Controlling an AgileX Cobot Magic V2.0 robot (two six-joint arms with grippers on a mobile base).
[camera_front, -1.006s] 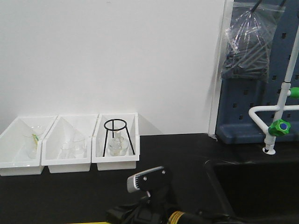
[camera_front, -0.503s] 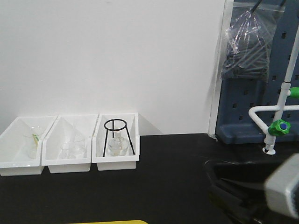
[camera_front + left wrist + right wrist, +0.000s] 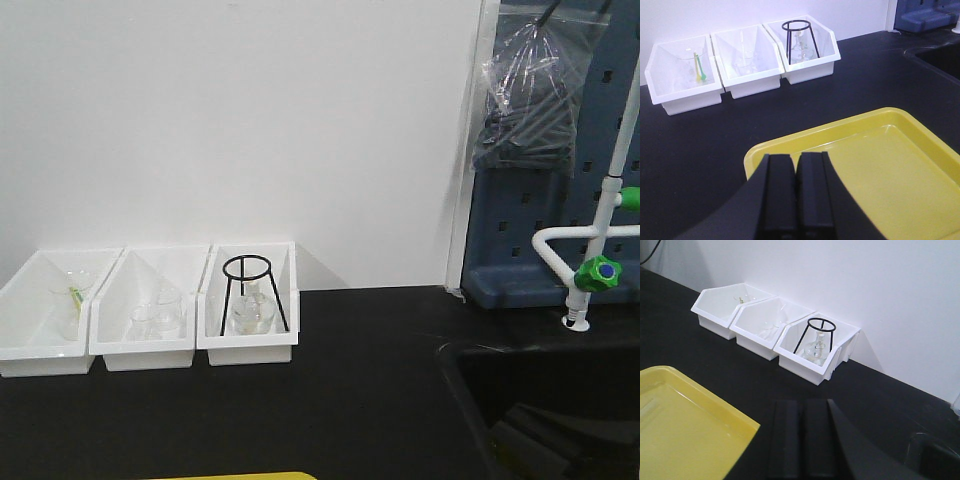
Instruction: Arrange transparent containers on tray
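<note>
The transparent containers stay in three white bins against the wall: small beakers (image 3: 158,318) in the middle bin, a flask (image 3: 250,312) under a black tripod stand (image 3: 247,290) in the right bin, and glassware with a green-yellow piece (image 3: 698,68) in the left bin. The yellow tray (image 3: 880,165) lies on the black bench with nothing in it. My left gripper (image 3: 796,165) is shut and holds nothing, hovering over the tray's near-left corner. My right gripper (image 3: 802,412) is also shut and holds nothing, above bare bench just right of the tray (image 3: 680,425).
A black sink (image 3: 545,400) is sunk into the bench at the right, with a white tap and green knob (image 3: 598,272) behind it. A blue pegboard rack (image 3: 560,200) with a plastic bag stands at the back right. The white wall runs behind the bins.
In the front view my right arm stood at the bottom centre, swung across to the lower right, and has now partly left that view. Bins and glassware have not moved.
</note>
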